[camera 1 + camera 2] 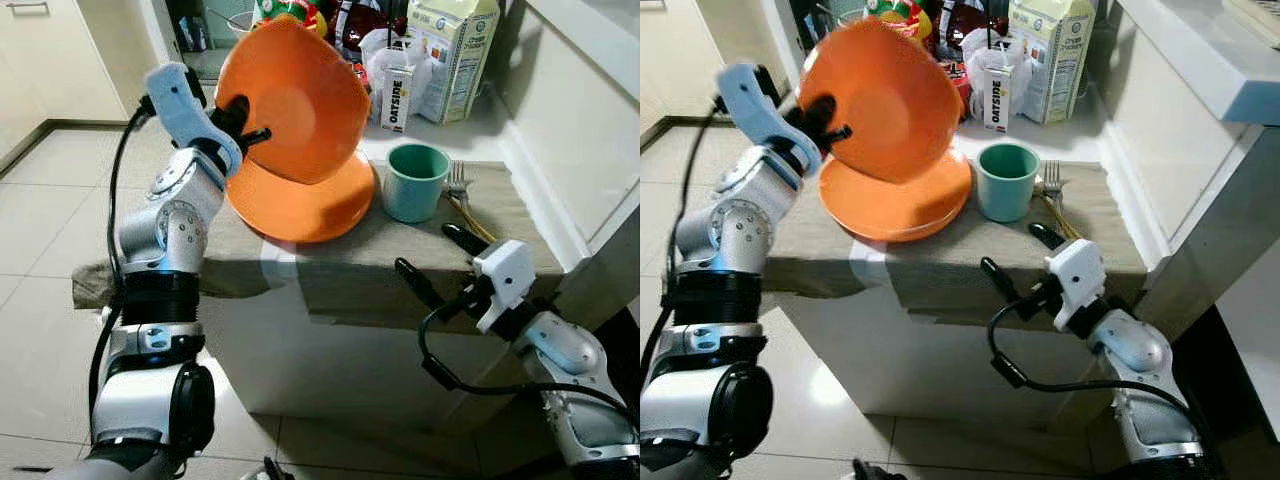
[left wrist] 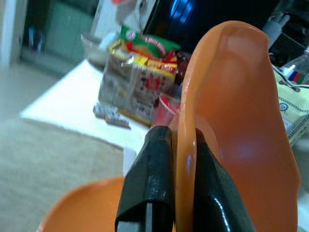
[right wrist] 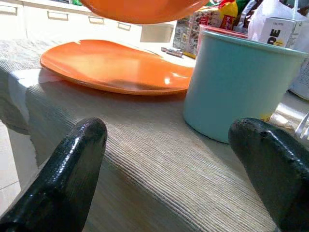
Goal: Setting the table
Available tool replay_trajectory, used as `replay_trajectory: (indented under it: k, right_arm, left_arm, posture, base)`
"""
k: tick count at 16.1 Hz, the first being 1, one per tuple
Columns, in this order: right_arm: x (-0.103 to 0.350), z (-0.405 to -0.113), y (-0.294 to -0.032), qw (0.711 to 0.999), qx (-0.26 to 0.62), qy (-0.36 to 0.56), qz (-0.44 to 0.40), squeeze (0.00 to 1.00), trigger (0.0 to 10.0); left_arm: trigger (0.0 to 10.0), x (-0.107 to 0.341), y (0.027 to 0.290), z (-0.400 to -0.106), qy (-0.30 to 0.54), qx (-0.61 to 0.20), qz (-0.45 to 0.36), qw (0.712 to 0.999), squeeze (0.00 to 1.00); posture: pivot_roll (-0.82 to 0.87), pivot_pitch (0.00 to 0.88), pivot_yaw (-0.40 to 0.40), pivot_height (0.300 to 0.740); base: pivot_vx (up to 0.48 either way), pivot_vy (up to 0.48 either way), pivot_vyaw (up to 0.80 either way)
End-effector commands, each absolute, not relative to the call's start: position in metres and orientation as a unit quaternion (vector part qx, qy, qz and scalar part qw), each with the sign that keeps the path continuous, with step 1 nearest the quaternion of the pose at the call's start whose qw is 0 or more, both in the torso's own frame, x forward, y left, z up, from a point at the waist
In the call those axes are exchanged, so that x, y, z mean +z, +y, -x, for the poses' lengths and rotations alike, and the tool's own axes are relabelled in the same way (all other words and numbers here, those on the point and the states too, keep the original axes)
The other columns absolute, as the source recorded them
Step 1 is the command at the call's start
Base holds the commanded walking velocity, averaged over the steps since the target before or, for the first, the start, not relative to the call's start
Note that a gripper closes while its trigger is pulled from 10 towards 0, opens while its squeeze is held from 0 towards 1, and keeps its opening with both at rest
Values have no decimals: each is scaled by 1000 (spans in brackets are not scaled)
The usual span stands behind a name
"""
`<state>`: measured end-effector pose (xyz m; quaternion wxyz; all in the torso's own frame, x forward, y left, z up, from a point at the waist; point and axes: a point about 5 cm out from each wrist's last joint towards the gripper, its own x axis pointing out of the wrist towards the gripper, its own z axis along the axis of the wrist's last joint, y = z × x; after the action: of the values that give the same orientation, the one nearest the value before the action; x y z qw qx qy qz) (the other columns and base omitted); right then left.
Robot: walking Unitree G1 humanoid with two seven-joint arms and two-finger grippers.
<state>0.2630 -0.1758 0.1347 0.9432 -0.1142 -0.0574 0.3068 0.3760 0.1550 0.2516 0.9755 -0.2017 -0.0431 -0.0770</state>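
Item: left tool [image 1: 243, 118]. Both fingers closed tight on the rim of the orange bowl [image 1: 290, 100], one finger on each face of the wall, as the left wrist view shows plainly. The bowl hangs tilted steeply, its hollow turned toward my head camera, lifted clear above the orange plate [image 1: 310, 200].

Item: orange plate. Lies flat on the beige cloth [image 1: 400, 250] that covers the worktop, directly below the held bowl.

Item: right tool [image 1: 1025, 257]. Fingers spread wide, holding nothing, poised at the near edge of the worktop.

Item: teal cup [image 1: 415, 180]. Upright just ahead of the right tool, beside the plate.

Item: fork [image 1: 458, 183]. On the cloth on the far side of the cup from the plate.

Item: cartons and packets [image 1: 450, 55]. Crowded well beyond both tools, at the back of the worktop.

Handling note, by my judgement: the step in hand is lifting the bowl off the plate and carrying it aside. I should keep the bowl clear of the plate as it moves aside, and not release the rim on the way. A rim pinch is a weak hold, so slow motion suits. Keep the bowl's swing away from the cup.
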Motion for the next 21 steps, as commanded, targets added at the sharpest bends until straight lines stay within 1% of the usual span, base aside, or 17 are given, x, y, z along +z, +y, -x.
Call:
replay_trajectory:
  k: [1,2,4,5,6,10,13,15,18,21]
  right_arm:
    - [134,-264,-174,942,307,-58,120,0,10000]
    - [133,-265,-174,942,307,-58,119,0,10000]
    - [132,-267,-169,943,306,-61,117,0,10000]
    - [132,-267,-168,943,306,-62,116,0,10000]
    - [131,-268,-165,943,307,-64,115,0,10000]
    - [130,-272,-161,942,308,-69,112,0,10000]
    - [131,-277,-157,945,302,-74,103,0,10000]
    - [132,-283,-155,945,300,-77,100,0,10000]
    - [132,-287,-154,946,298,-80,99,0,10000]
    - [133,-290,-152,948,292,-86,92,0,10000]
  left_arm:
    - [0,262,163,-370,-81,-75,154,982,0]
    - [0,263,166,-368,-85,-74,149,982,0]
    - [0,267,181,-361,-106,-54,109,987,0]
    - [0,267,185,-359,-107,-48,107,987,0]
    - [0,266,195,-355,-107,-34,102,988,0]
    - [0,266,218,-339,-122,3,42,992,0]
    - [0,268,237,-327,-131,34,19,991,0]
    - [0,267,258,-316,-131,71,4,989,0]
    - [0,269,267,-309,-136,89,-7,987,0]
    - [0,266,259,-307,-130,76,-7,989,0]
  posture:
    - [-184,9,60,740]
    - [-184,9,60,740]
    - [-162,9,57,740]
    - [-162,9,57,740]
    - [-146,10,55,740]
    - [-115,8,45,740]
    - [-86,3,32,740]
    - [-67,0,22,740]
    - [-56,0,19,740]
    - [-53,0,19,740]
  base:
    - [0,0,0]
    - [0,0,0]
    - [0,0,0]
    - [0,0,0]
    - [0,0,0]
    - [0,0,0]
    - [0,0,0]
    - [0,0,0]
    - [0,0,0]
    - [0,0,0]
